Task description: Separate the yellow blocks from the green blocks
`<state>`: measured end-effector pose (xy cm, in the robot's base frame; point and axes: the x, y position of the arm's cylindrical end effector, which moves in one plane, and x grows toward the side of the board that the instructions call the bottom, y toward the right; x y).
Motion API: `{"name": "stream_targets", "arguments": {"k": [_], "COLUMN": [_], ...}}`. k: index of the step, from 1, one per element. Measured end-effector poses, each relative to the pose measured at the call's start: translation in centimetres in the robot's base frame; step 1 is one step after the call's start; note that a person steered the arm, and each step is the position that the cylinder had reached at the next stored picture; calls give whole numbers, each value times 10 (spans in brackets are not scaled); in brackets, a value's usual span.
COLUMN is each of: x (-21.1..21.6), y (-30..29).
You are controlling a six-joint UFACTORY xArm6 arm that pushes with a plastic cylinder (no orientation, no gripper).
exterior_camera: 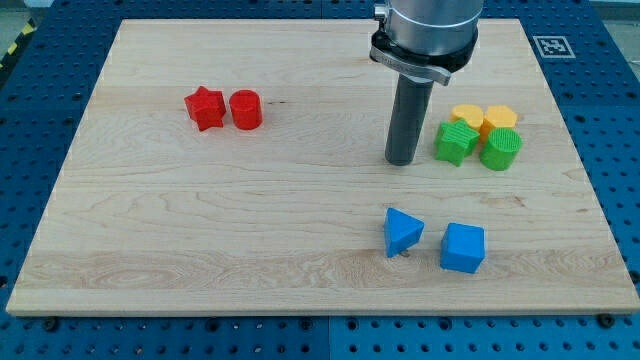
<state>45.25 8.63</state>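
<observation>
Yellow blocks (484,117) sit touching the green blocks (478,146) at three o'clock on the wooden board (200,220). My tip (401,161), a bare rod with no pincer, stands just beside the green star block (455,143), at its nine o'clock.

arm: grey cyl. housing w/ black collar | rod: straight, dark, matte | my tip (402,162): flat end

Robotics lab, wooden board (200,200) on blue perforated bench (30,110), fiducial marker (552,45)
</observation>
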Motion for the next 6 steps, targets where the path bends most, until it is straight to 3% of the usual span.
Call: {"name": "stream_targets", "arguments": {"k": [2, 3, 5, 6], "x": [11, 45, 80, 61], "y": [0, 10, 143, 174]}}
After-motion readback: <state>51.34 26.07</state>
